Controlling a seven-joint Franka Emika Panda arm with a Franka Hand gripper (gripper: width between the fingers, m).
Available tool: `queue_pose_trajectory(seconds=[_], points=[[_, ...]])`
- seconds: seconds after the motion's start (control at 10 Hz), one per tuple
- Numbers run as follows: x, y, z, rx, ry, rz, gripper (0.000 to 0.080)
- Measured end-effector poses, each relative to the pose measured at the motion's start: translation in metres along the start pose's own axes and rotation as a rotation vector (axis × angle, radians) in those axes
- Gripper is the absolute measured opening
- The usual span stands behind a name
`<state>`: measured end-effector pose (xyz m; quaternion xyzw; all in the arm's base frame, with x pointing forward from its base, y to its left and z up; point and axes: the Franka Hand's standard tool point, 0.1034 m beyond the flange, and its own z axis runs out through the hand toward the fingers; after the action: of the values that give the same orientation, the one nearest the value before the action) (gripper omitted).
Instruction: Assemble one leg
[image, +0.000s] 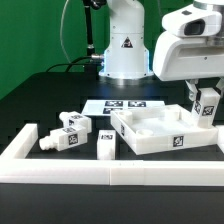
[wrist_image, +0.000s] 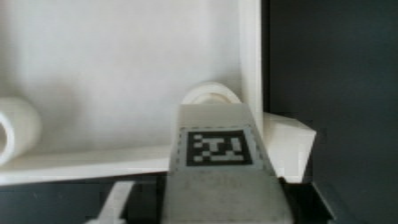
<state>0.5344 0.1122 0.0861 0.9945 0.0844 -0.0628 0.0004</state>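
Note:
My gripper (image: 205, 98) is shut on a leg (image: 208, 106), a stubby white post with a black-and-white tag, and holds it over the corner of the wide white tray-like piece (image: 150, 143) at the exterior view's right. In the wrist view the leg (wrist_image: 221, 150) runs out from between my fingers (wrist_image: 135, 198), and its rounded tip sits just inside the tray's raised rim (wrist_image: 253, 60) at a corner. I cannot tell whether the tip touches the tray. Three more legs (image: 72, 124) lie on the table at the exterior view's left.
A white rail (image: 100, 173) runs along the front and up the exterior view's left side. The marker board (image: 125, 105) lies behind the tray, before the robot base (image: 125, 50). A round boss (wrist_image: 15, 126) shows on the tray floor in the wrist view.

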Motion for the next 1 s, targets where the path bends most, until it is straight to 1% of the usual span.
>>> queue_pose_trajectory(seconds=[0.2, 0.3, 0.7, 0.8, 0.9, 1.0], points=[[-0.0001, 0.0007, 0.0004, 0.01, 0.032, 0.154, 0.0286], [0.0006, 0.0007, 0.0002, 0.016, 0.07, 0.205, 0.0287], [0.0005, -0.0025, -0.0002, 0.035, 0.067, 0.448, 0.0287], [-0.0007, -0.0006, 0.0004, 0.054, 0.078, 0.575, 0.0287], [-0.0025, 0.0014, 0.0009, 0.083, 0.094, 0.675, 0.0288], [-0.004, 0.0024, 0.001, 0.098, 0.106, 0.779, 0.0288]])
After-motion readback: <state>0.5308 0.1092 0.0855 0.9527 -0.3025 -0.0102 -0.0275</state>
